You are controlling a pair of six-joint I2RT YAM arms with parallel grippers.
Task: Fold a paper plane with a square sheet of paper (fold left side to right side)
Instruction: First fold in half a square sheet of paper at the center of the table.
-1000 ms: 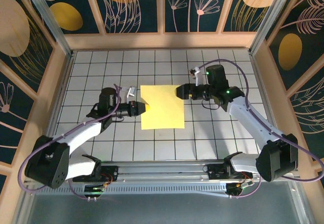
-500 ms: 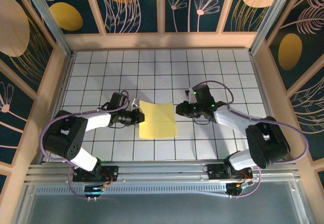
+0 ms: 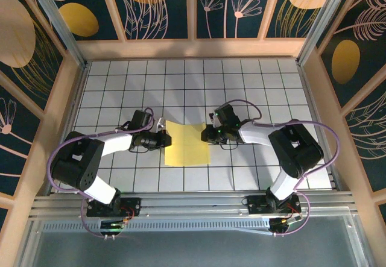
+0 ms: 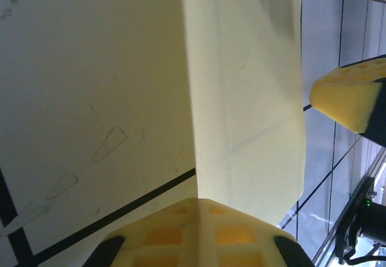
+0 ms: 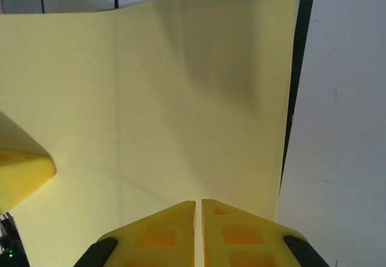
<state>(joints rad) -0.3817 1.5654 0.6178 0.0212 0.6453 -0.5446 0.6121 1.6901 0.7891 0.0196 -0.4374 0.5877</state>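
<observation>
Two robot arms meet over a square sheet of paper (image 3: 186,145) lying on the white-tiled surface (image 3: 120,86), slightly near of centre. The left tool (image 3: 166,139) reaches in low from the left, and in its wrist view its yellow pads (image 4: 199,225) are pressed together on the sheet's (image 4: 241,98) left edge, which rises off the tiles. The right tool (image 3: 207,133) sits at the sheet's right edge. Its wrist view shows the pads (image 5: 235,231) drawn together with only a thin slit between them, right up against the paper (image 5: 181,98); whether paper is caught in that slit cannot be told.
</observation>
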